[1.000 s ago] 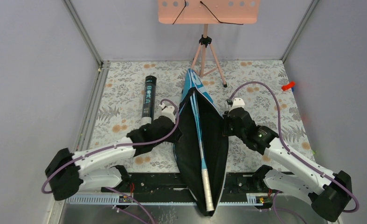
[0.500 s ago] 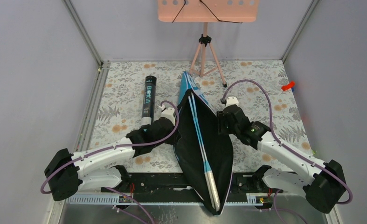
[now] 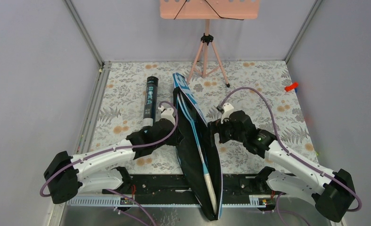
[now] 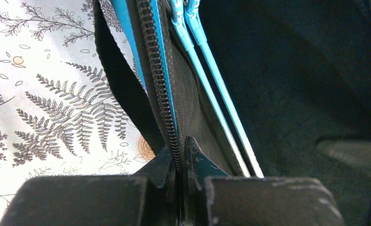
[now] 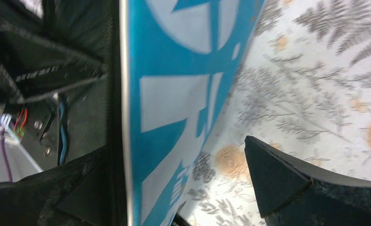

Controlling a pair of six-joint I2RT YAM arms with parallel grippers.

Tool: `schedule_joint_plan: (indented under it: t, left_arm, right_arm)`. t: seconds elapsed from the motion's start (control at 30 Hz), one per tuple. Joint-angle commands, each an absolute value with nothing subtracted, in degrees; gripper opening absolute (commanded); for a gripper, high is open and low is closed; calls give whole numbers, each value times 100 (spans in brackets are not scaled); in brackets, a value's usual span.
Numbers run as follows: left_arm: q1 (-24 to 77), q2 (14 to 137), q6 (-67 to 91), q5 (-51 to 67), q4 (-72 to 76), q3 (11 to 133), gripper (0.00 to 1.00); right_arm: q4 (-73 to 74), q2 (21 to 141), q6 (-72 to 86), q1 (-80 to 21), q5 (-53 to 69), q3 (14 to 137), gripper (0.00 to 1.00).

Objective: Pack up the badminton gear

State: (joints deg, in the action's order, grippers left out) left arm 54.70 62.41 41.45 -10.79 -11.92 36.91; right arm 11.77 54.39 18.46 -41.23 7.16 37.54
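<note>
Blue bag (image 3: 195,141) w/ rackets (image 4: 207,80) inside: L gripper (image 4: 181,160) pinched on zip edge (image 4: 160,89), R gripper (image 3: 215,132) jaws wide apart. I'd grab R edge squarely, hold mouth taut.

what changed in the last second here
The right tool opened and let go of the blue bag's right edge. That side swung left, so the mouth narrowed. The left tool stays shut on the bag's left zipper edge, the rackets remain inside, and the black tube has not moved.
</note>
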Motion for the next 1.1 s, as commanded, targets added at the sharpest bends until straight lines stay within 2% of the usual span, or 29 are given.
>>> schedule_joint_plan:
  t: [0.0, 0.03, 0.1, 0.13, 0.17, 0.2, 0.23, 0.37, 0.5, 0.53, 0.63, 0.83, 1.0, 1.03, 1.07]
  left_arm:
    - [5495, 5993, 4632, -1308, -947, 3824, 0]
    - [5501, 5979, 4702, -1325, -998, 3838, 0]
    - [5513, 5907, 4850, -1380, -1096, 3862, 0]
    - [5518, 5855, 4918, -1431, -1150, 3866, 0]
    - [5545, 5789, 4968, -1499, -1205, 3868, 0]
    - [5589, 5703, 5021, -1616, -1277, 3886, 0]
    - [5661, 5606, 5042, -1730, -1356, 3909, 0]
    - [6244, 5164, 4900, -2137, -1343, 3956, 0]
    - [6951, 4903, 4677, -2513, -1009, 3914, 0]
    - [7069, 4901, 4642, -2491, -908, 3904, 0]
    - [7215, 5191, 4523, -2203, -552, 3906, 0]
    - [7507, 6349, 4031, -1985, -269, 4608, 0]
    - [7559, 7146, 3468, -1711, -487, 5328, 14]
    - [7559, 7221, 3355, -1701, -620, 5433, 21]
    - [7559, 7275, 3193, -1672, -774, 5539, 38]
  right_arm:
    - [1370, 5401, 1658, -4876, 583, 3725, 100]
    - [1452, 5417, 1632, -5096, 400, 3743, 99]
    - [1650, 5501, 1533, -5392, 207, 3872, 84]
    - [1782, 5564, 1511, -5412, 82, 3997, 69]
    - [1926, 5604, 1476, -5418, -222, 4141, 39]
    - [2019, 5648, 1338, -5415, -567, 4286, 19]
    - [2044, 5678, 1108, -5417, -832, 4421, 13]
    - [1895, 6033, -210, -5343, -960, 5216, 5]
    - [2016, 6583, -1283, -4916, -81, 6188, 1]
    - [2071, 6683, -1486, -4629, 486, 6385, 1]
    - [2353, 6966, -2435, -3930, 1517, 6831, 1]
    - [3750, 7424, -4464, -3200, 2303, 7337, 0]
    - [4662, 7726, -5519, -2494, 2889, 7579, 0]
    - [4852, 7763, -5772, -2389, 2967, 7593, 0]
    - [4999, 7803, -5996, -2284, 3078, 7594, 0]
